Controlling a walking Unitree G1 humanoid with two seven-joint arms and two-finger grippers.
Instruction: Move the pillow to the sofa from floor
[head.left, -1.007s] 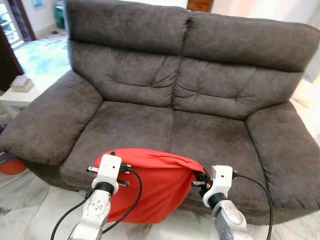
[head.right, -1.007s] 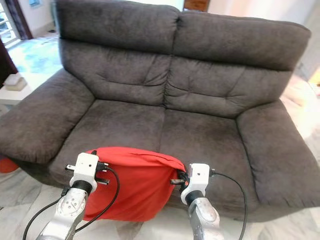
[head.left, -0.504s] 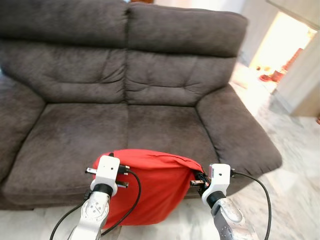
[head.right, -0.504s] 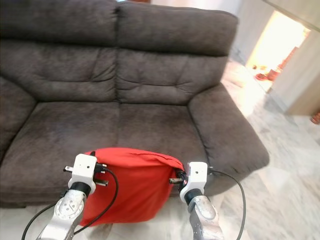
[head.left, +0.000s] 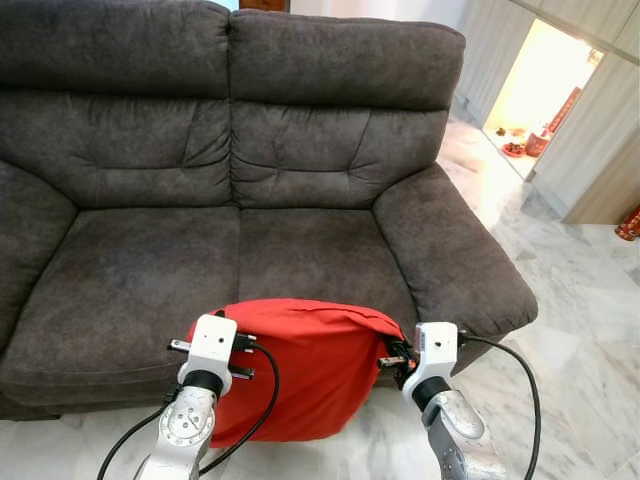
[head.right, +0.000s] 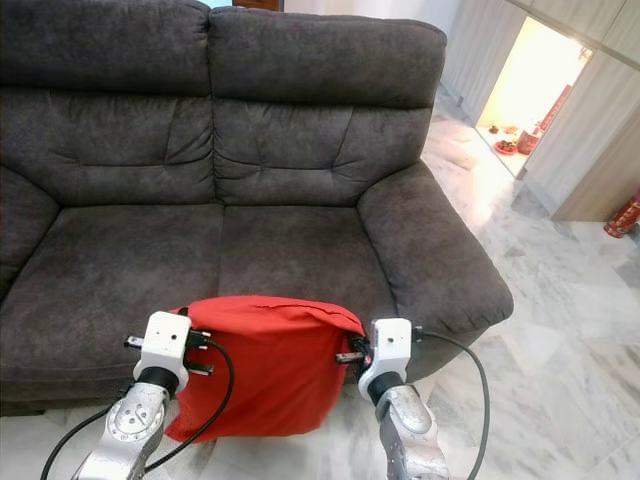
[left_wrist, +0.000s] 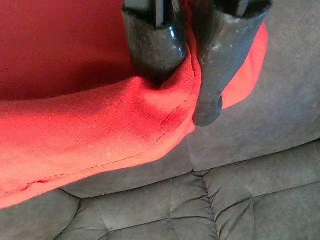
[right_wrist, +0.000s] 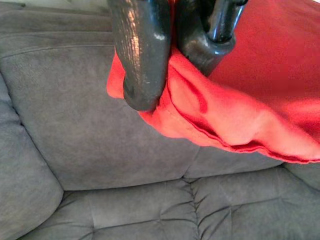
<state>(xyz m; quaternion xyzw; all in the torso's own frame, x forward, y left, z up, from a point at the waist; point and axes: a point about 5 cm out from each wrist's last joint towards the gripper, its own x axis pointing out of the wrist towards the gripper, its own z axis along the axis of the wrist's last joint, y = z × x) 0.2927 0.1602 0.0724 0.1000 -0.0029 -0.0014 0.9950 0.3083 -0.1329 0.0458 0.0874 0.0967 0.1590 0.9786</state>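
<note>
you hold the red pillow (head.left: 305, 360) by its top corners, left tool (left_wrist: 175, 85) & right tool (right_wrist: 167, 65) each pinching fabric, w/ the sofa (head.left: 300, 250) seat straight ahead, just beyond it.

Sofa (head.left: 300, 230) left arm cropped by frame edge. Pillow (head.left: 310, 370) lower left hidden behind left arm (head.left: 185, 425) and cable. Front seat edge hidden behind pillow. Items in far doorway too small to identify.
</note>
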